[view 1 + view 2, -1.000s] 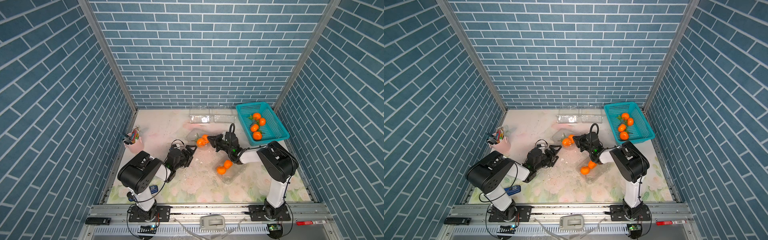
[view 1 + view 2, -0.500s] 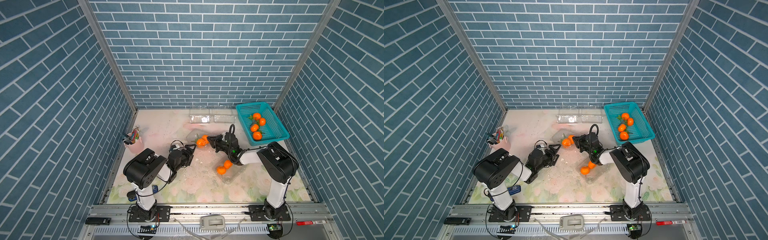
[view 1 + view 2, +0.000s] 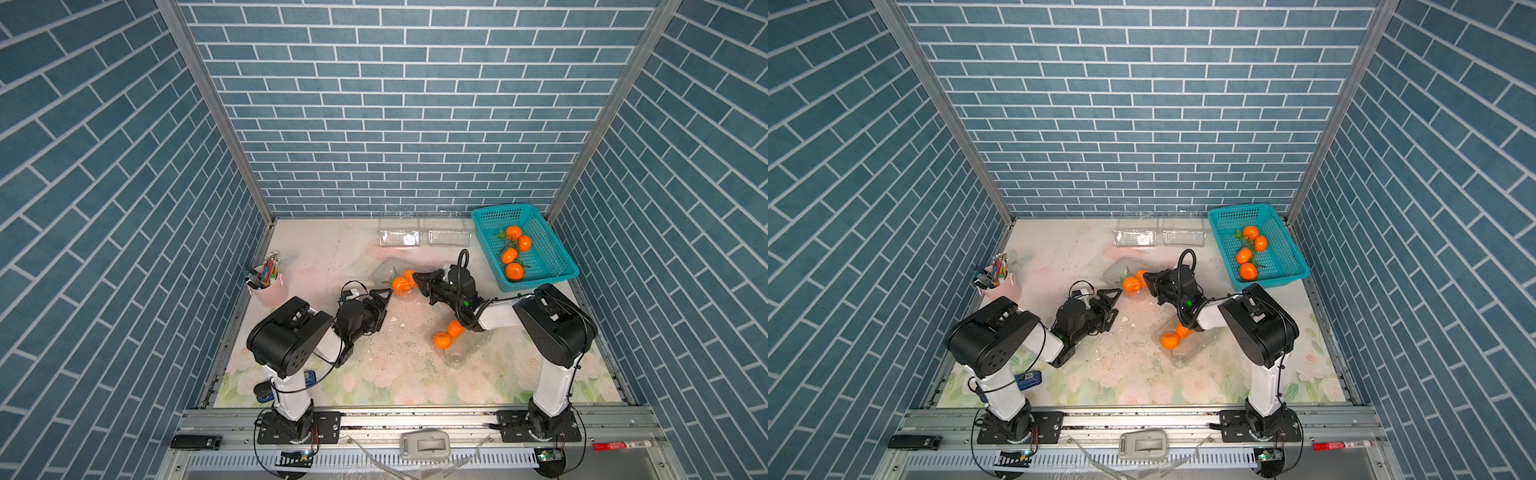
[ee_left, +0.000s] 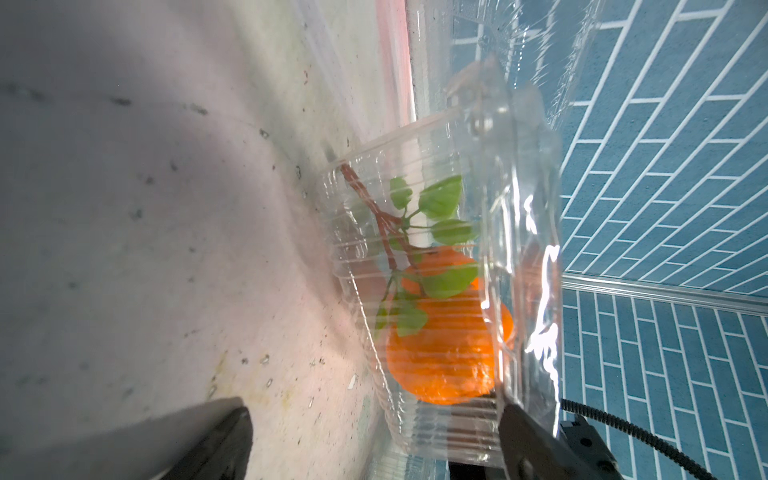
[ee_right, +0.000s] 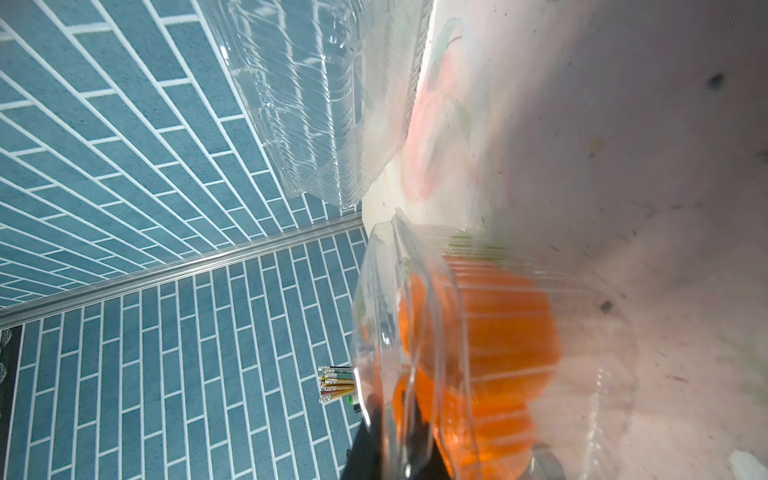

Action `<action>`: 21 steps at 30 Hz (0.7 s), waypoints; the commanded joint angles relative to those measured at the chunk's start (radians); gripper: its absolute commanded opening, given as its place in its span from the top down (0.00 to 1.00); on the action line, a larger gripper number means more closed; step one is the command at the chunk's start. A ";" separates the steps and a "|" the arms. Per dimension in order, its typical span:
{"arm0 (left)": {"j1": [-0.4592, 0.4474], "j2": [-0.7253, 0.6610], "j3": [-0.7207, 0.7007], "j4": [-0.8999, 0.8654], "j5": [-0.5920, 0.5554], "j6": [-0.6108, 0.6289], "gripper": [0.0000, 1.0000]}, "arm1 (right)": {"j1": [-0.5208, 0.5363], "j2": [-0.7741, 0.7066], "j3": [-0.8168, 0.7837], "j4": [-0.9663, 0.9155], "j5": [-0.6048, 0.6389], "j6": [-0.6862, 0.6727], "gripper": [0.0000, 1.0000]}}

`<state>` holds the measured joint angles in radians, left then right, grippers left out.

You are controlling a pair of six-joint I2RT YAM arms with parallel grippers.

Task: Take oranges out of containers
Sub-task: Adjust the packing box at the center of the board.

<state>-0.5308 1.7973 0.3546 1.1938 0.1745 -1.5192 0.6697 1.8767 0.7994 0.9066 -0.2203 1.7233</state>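
Note:
A clear container [image 3: 384, 272] [image 3: 1115, 270] lies mid-table with a pair of oranges [image 3: 401, 283] [image 3: 1131, 284] inside. My right gripper [image 3: 419, 277] [image 3: 1149, 277] is shut on its thin plastic rim; in the right wrist view the oranges [image 5: 490, 332] fill the box [image 5: 374, 291] just past the jaws. My left gripper [image 3: 384, 305] [image 3: 1115, 305] stands open just short of the box. In the left wrist view the near end of the container [image 4: 457, 145] with the oranges [image 4: 444, 353] and their leaves lies between my left gripper's [image 4: 374, 444] spread fingers. A second container [image 3: 461, 353] holds another pair of oranges [image 3: 448, 335].
Two clear containers [image 3: 399, 237] [image 3: 449, 237] with nothing in them sit against the back wall. A teal basket [image 3: 552, 266] at the back right holds several oranges. A pink pencil cup [image 3: 270, 286] stands at the left edge. White crumbs lie scattered mid-table.
The left arm has swung a little to the right, bringing its gripper closer to the container, and its jaws have narrowed slightly. The right gripper and the container it holds have stayed put.

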 commanded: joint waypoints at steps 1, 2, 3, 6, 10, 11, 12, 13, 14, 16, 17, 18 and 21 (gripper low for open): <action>-0.009 0.029 -0.006 -0.103 -0.021 0.013 0.06 | 0.027 0.015 0.021 0.043 -0.023 0.032 0.89; -0.009 0.032 -0.006 -0.098 -0.022 0.012 0.06 | 0.031 0.018 0.024 0.042 -0.025 0.031 0.89; -0.010 0.033 -0.005 -0.094 -0.022 0.011 0.06 | 0.034 0.019 0.024 0.042 -0.027 0.030 0.89; -0.011 0.031 -0.005 -0.095 -0.023 0.010 0.06 | 0.044 0.025 0.025 0.040 -0.030 0.028 0.89; -0.011 0.029 -0.008 -0.097 -0.027 0.013 0.06 | 0.053 0.034 0.030 0.051 -0.038 0.033 0.89; -0.012 0.031 -0.009 -0.098 -0.027 0.014 0.06 | 0.054 0.036 0.033 0.054 -0.045 0.035 0.89; -0.012 0.031 -0.009 -0.097 -0.027 0.015 0.06 | 0.057 0.039 0.039 0.056 -0.051 0.038 0.89; -0.011 0.034 -0.007 -0.098 -0.028 0.015 0.06 | 0.058 0.039 0.044 0.057 -0.058 0.040 0.89; -0.012 0.033 -0.008 -0.097 -0.027 0.015 0.06 | 0.062 0.039 0.047 0.057 -0.061 0.042 0.89; -0.011 0.035 -0.008 -0.097 -0.029 0.015 0.06 | 0.070 0.038 0.051 0.061 -0.061 0.049 0.88; -0.011 0.034 -0.008 -0.099 -0.030 0.014 0.06 | 0.075 0.038 0.053 0.062 -0.062 0.053 0.88; -0.012 0.033 -0.007 -0.100 -0.033 0.016 0.06 | 0.077 0.038 0.054 0.065 -0.062 0.057 0.88; -0.011 0.029 -0.007 -0.109 -0.037 0.016 0.07 | 0.088 0.037 0.061 0.070 -0.065 0.064 0.85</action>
<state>-0.5335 1.7973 0.3546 1.1938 0.1326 -1.5227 0.7155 1.9007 0.8253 0.9211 -0.2131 1.7248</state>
